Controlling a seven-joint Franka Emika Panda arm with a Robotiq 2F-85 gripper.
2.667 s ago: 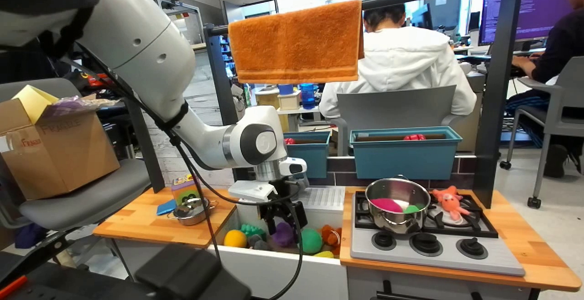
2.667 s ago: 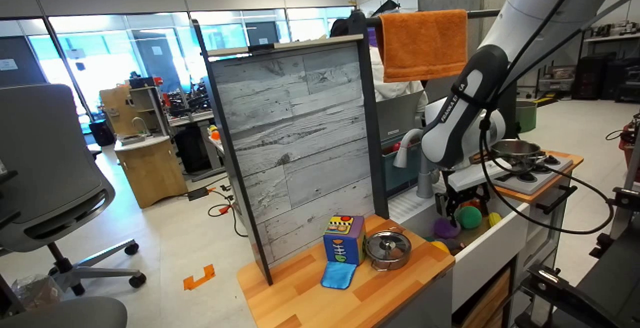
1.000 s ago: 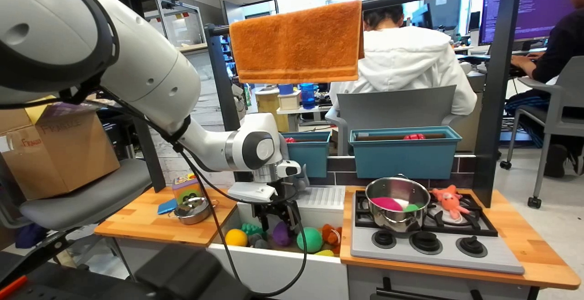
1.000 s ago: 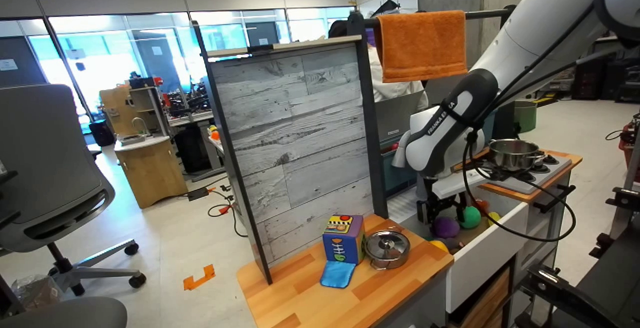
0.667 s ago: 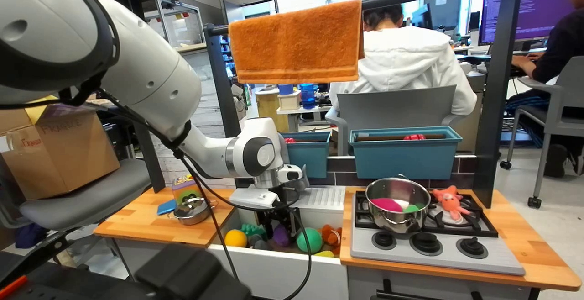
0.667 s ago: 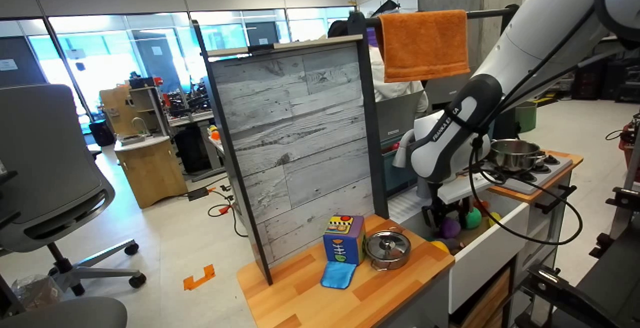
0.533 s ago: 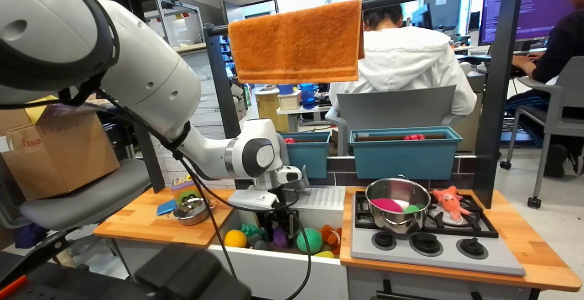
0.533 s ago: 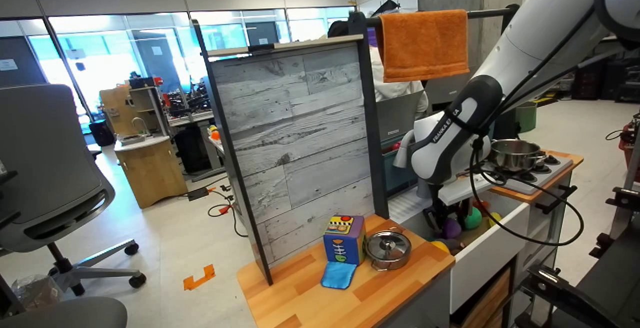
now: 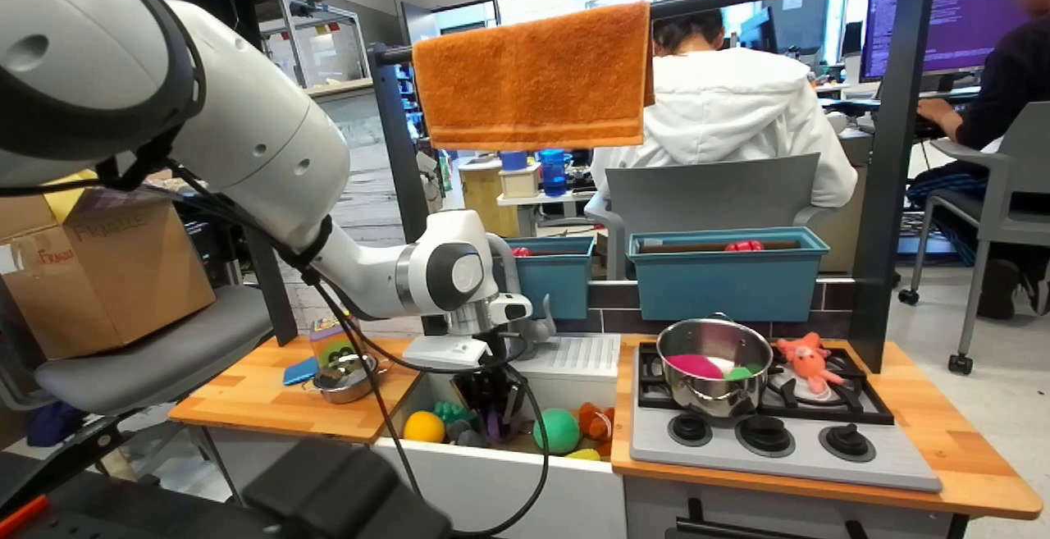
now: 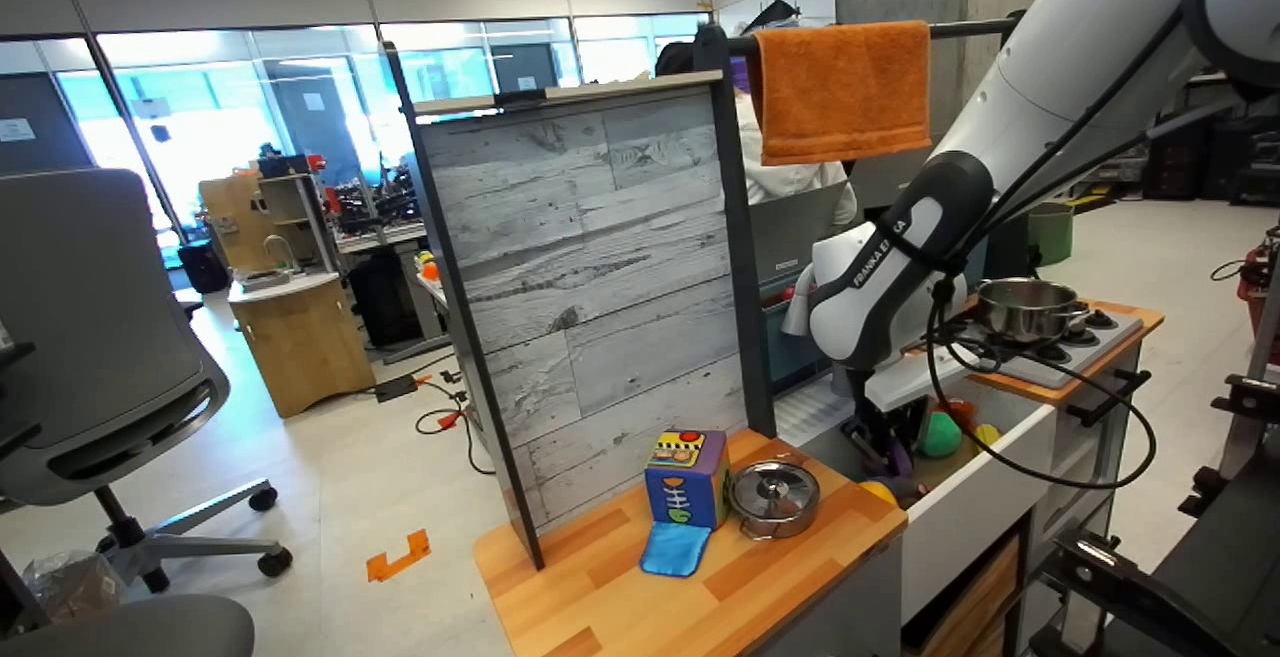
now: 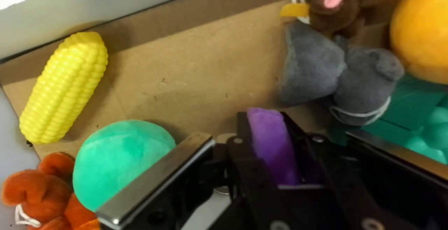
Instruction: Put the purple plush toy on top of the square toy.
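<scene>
Down in the white sink basin (image 9: 566, 486), my gripper (image 11: 264, 118) is shut on the purple plush toy (image 11: 269, 142). The toy is squeezed narrow between the dark fingers, its top end showing at the tips in the wrist view. In both exterior views only a sliver of the purple plush toy (image 10: 898, 459) shows under the gripper (image 9: 495, 412). The square toy (image 10: 688, 482), a colourful cube with a blue flap laid out in front, stands on the wooden counter beside the basin; in an exterior view the arm's cable crosses near the square toy (image 9: 335, 344).
A small lidded pot (image 10: 776, 499) stands right beside the cube. Round the gripper lie a green ball (image 11: 120, 160), grey plush (image 11: 311, 65), yellow corn (image 11: 64, 86) and a yellow ball (image 9: 424, 427). A faucet (image 9: 541, 327) rises behind; a loose cable (image 10: 1040, 482) hangs from the arm.
The gripper has come down around the purple plush toy and its fingers have drawn together, pressing the toy from a round lump to a thin shape. The square toy has not moved.
</scene>
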